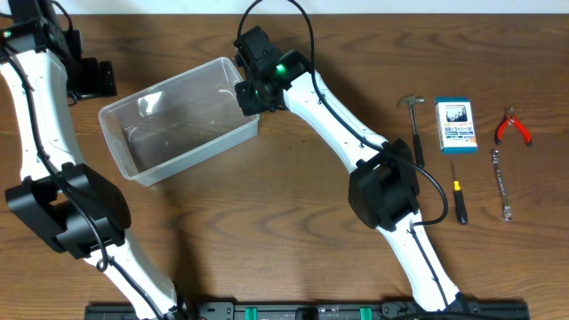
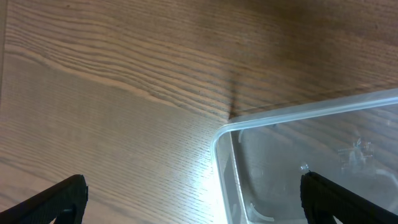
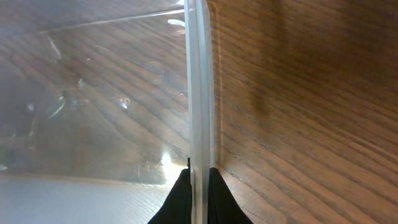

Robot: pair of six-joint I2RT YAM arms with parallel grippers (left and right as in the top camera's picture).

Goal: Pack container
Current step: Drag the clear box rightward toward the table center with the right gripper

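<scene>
The container [image 1: 142, 142], a clear plastic tub with nothing in it, lies at the left centre of the wooden table. My right gripper [image 1: 252, 96] is shut on the tub's right-hand wall. In the right wrist view the rim [image 3: 199, 93] runs straight up the frame, pinched between the two black fingertips [image 3: 181, 199]. One corner of the container [image 2: 231, 134] shows in the left wrist view. My left gripper [image 2: 196, 199] is open, its two fingers far apart at the bottom corners, with nothing between them but table and that corner.
To the right lie a hammer [image 1: 415, 124], a small blue-and-white box [image 1: 455, 124], red-handled pliers [image 1: 513, 127], a black screwdriver [image 1: 459, 200] and a wrench [image 1: 502, 185]. The left arm [image 1: 36, 107] runs along the table's left side.
</scene>
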